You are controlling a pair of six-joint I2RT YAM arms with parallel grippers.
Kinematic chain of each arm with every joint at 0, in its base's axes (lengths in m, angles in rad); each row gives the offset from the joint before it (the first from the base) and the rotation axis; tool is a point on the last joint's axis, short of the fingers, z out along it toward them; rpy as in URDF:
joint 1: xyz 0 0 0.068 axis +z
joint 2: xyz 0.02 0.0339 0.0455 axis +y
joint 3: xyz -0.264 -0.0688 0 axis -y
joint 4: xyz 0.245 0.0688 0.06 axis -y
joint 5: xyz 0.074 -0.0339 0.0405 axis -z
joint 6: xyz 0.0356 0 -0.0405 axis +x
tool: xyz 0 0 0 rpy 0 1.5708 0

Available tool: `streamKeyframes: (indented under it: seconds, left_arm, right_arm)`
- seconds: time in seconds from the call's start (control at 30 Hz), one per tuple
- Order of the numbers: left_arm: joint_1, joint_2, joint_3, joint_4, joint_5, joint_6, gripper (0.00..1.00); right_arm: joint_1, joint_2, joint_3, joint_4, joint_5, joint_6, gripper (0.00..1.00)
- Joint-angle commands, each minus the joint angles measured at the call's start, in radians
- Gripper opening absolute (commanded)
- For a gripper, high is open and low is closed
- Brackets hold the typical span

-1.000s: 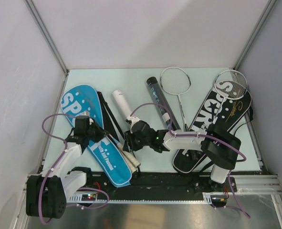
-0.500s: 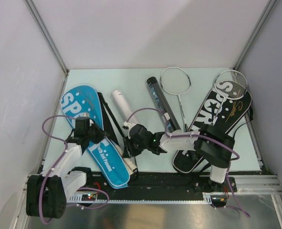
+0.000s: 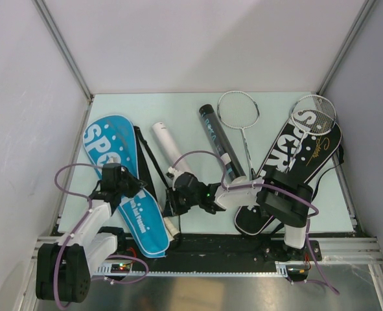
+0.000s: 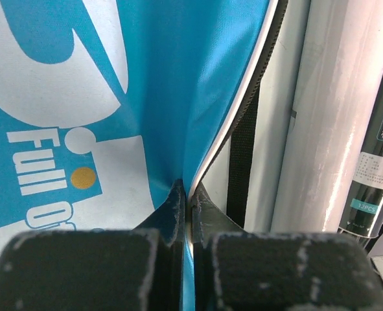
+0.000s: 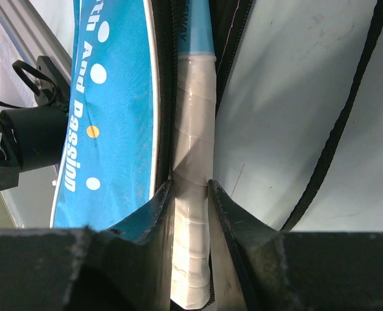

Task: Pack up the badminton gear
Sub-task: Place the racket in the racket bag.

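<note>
A blue "SPORT" racket cover [image 3: 127, 194] lies at the near left, and my left gripper [image 3: 116, 183] is shut on its edge [image 4: 190, 188], with the blue fabric [image 4: 159, 97] pinched between the jaws. A white-wrapped racket handle [image 5: 194, 129] sticks out of the cover's near end. My right gripper [image 5: 190, 184] has both jaws pressed against this handle [image 3: 172, 220]. The white tube [image 3: 167, 144] and the black tube [image 3: 216, 137] lie mid-table. One silver racket [image 3: 238, 109] lies at the back, and another [image 3: 314, 111] rests on the black cover [image 3: 288, 168].
A black strap [image 5: 347, 110] loops over the table right of the handle. The arms' black base rail [image 3: 230, 243] runs along the near edge. The white tube [image 4: 334, 116] lies close beside the blue cover. Walls enclose the table on three sides.
The right gripper has moved down toward the near edge and closed onto the racket handle. The blue cover and the left gripper have barely moved.
</note>
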Motion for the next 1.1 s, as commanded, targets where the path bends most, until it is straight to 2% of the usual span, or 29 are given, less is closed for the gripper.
streamKeyframes:
  seconds: [0.0,0.13,0.2,0.27,0.43,0.6,0.8,0.93,1.0,1.07]
  left_arm:
    - [-0.001,-0.022,0.003,0.062,0.03,-0.049,0.03]
    - [-0.003,-0.016,0.065,-0.025,-0.028,0.01,0.4]
    - [-0.007,-0.015,0.107,-0.101,-0.087,0.043,0.5]
    - [-0.018,-0.016,0.147,-0.179,-0.169,0.06,0.53]
    - [-0.143,-0.007,0.24,-0.377,-0.331,0.023,0.55]
    - [-0.321,0.039,0.284,-0.457,-0.434,-0.068,0.55]
    - [-0.399,0.134,0.312,-0.556,-0.502,-0.153,0.56]
    - [-0.413,0.17,0.311,-0.572,-0.527,-0.168,0.56]
    - [-0.413,0.19,0.313,-0.572,-0.523,-0.168,0.5]
    - [-0.414,0.203,0.315,-0.571,-0.523,-0.167,0.34]
  right_arm:
    - [0.018,0.015,0.004,0.145,-0.004,0.026,0.15]
    - [0.029,-0.002,0.0,0.106,0.048,-0.003,0.16]
    - [0.034,-0.012,-0.002,0.086,0.07,-0.014,0.17]
    - [0.039,-0.019,-0.002,0.077,0.09,-0.023,0.17]
    - [0.044,-0.016,-0.003,0.088,0.095,-0.032,0.17]
    - [0.045,-0.022,-0.007,0.098,0.087,-0.041,0.16]
    - [0.05,-0.034,-0.02,0.113,0.081,-0.041,0.2]
    - [0.046,-0.037,-0.032,0.134,0.076,-0.033,0.23]
    - [0.038,-0.039,-0.043,0.149,0.074,-0.022,0.26]
    - [0.029,-0.048,-0.054,0.163,0.075,-0.014,0.28]
